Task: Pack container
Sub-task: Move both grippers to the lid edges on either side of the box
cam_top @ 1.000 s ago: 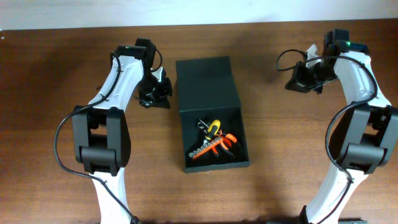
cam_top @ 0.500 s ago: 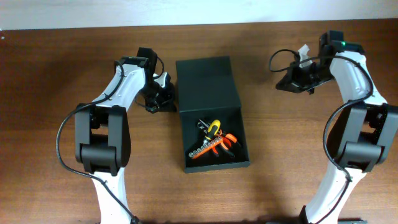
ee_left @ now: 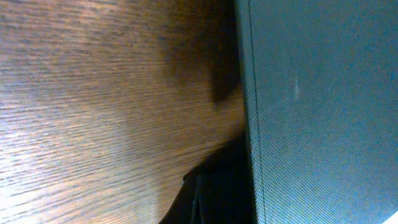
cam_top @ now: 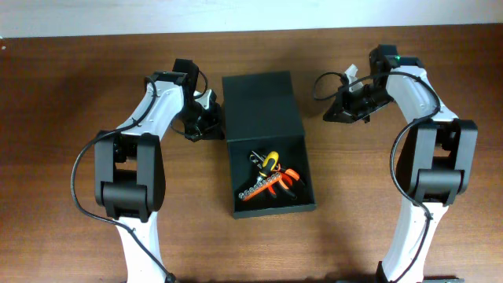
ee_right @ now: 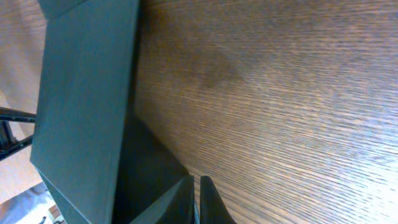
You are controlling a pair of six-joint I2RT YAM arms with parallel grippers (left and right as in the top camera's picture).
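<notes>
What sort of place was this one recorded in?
Likely a robot test bench, not a home: a wooden table, the left arm and right arm mounted at its near edge, and a dark container holding hand tools.

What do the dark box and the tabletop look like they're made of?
The container: probably rigid board wrapped in matte textured paper or cloth, given its fine pebbled weave. The table: wood or wood-look laminate, given streaky brown grain and soft sheen.

No readable text, labels or numbers — none on any visible surface.
</notes>
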